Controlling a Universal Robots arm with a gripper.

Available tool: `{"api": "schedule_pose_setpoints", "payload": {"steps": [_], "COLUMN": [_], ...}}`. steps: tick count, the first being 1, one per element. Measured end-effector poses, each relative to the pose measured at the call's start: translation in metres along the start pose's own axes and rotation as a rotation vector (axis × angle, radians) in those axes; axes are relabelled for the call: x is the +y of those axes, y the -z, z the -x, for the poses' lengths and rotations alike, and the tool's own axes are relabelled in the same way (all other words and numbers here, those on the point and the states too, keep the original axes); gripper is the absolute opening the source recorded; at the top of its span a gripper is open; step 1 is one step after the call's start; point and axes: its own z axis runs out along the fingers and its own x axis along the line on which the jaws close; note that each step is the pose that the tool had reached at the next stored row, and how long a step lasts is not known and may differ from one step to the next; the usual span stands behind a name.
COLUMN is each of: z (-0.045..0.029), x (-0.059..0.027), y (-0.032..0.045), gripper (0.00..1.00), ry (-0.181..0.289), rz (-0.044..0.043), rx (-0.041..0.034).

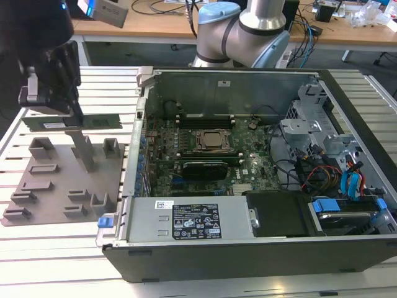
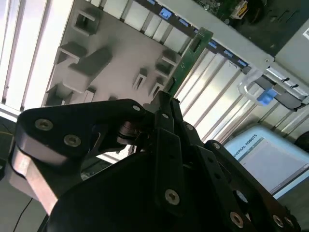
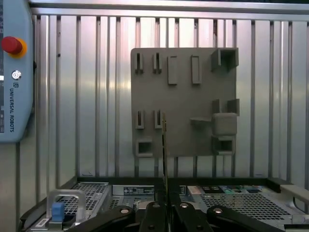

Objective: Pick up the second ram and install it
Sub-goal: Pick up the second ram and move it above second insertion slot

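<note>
exterior view: gripper [image 1: 67,110] clamped on second ram [image 1: 99,121], above grey fixture plate [image 1: 59,186] on slatted metal table [image 1: 62,248].

We work on a table [image 1: 56,248] of silver aluminium slats, its grooves running roughly from nine to three o'clock in the exterior view. Beyond it, at twelve o'clock, we see a wooden desk [image 1: 161,28] strewn with dark cables [image 1: 155,7], a pale box [image 1: 111,12] at eleven o'clock and crumpled clear plastic [image 1: 372,12] at one. Soft, even light leaves a dull sheen on the slats [image 3: 87,96] in the first wrist view.
</note>
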Motion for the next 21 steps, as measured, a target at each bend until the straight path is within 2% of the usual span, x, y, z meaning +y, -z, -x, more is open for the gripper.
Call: {"api": "schedule_pose_setpoints", "payload": {"steps": [1, 3, 7, 8, 11, 13, 15, 16, 20, 21], "z": [-0.0002, -0.0002, -0.0003, -0.0004, -0.0002, 0.0000, 0.0001, 0.0003, 0.0010, 0.0013], "x": [-0.0094, -0.0219, -0.0363, -0.0420, -0.0730, -0.0903, -0.1032, -0.1143, -0.1386, -0.1420], "y": [0.0000, 0.0000, -0.0001, -0.0002, -0.0005, -0.0006, -0.0007, -0.0009, -0.0012, -0.0013], "gripper": [0.13, 0.13, 0.13, 0.13, 0.13, 0.13, 0.13, 0.13, 0.13, 0.13], "ry": [0.000, 0.000, 0.000, 0.000, 0.000, 0.000, 0.000, 0.000, 0.000, 0.000], "rz": [0.0001, 0.0003, 0.0004, 0.0004, 0.0012, 0.0019, 0.0023, 0.0025, 0.0033, 0.0034], "rx": [0.0000, 0.0001, 0.0000, -0.0001, -0.0001, 0.0000, 0.0000, 0.0000, 0.0000, -0.0001]}}
